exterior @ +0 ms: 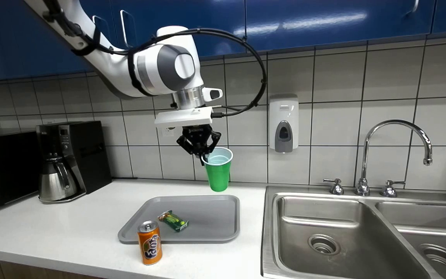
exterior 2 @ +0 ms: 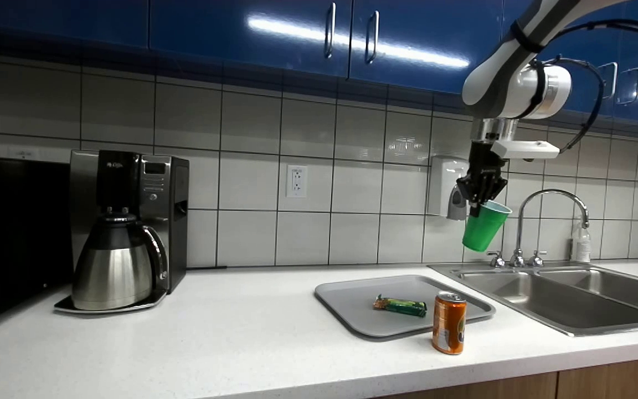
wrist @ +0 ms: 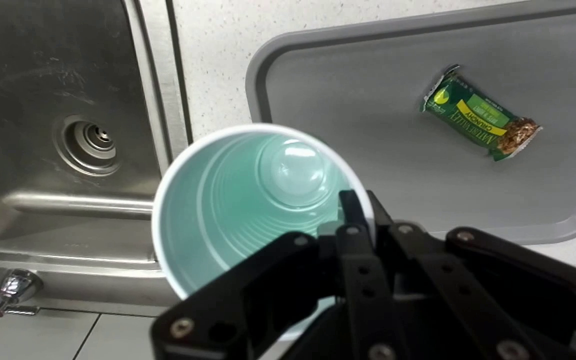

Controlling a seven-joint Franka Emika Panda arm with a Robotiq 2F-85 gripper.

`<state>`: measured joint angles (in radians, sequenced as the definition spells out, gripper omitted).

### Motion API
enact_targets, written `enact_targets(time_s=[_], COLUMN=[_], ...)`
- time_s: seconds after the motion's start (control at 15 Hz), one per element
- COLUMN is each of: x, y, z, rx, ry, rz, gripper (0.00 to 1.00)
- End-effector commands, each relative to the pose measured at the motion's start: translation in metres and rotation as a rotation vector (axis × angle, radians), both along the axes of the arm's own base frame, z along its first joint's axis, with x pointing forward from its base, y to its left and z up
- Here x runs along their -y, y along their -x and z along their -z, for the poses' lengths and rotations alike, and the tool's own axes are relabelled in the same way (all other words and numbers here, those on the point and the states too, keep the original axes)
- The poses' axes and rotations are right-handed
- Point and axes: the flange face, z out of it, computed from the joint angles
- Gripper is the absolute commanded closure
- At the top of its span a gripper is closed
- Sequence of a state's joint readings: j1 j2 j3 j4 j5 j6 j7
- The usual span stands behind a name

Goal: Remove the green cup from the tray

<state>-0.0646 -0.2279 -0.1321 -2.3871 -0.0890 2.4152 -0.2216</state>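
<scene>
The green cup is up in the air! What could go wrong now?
The green cup might slip or twist, because the gripper pinches only one side of its rim and it hangs tilted. If it drops, it could land on the tray or in the sink, since both show below it in the wrist view. And if it is lowered close to the orange can standing beside the tray, it might knock that over.

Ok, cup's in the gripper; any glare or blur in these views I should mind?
Both exterior views: bright streaks on the blue cabinets, above the green cup in the picture. Wrist view: a highlight on the green cup's inside bottom; the gripper looks softer than the snack packet, whose larger lettering can be made out.
</scene>
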Motion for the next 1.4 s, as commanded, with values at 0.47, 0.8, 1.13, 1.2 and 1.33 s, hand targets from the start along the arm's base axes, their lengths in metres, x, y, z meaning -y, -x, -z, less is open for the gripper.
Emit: enact_targets(time_s=[0.47, 0.8, 1.13, 1.2, 1.33], x=[0.009, 0.023, 0.036, 0.038, 0.039], y=[0.052, 0.070, 0.084, 0.085, 0.086], z=[-0.017, -0.017, -0.009, -0.006, 0.001], rx=[-0.047, -0.076, -0.099, -0.104, -0.116], ry=[-0.009, -0.018, -0.016, -0.016, -0.018], rz=[0.067, 0.080, 0.110, 0.113, 0.121], gripper=[0.99, 0.99, 0.99, 0.99, 0.99])
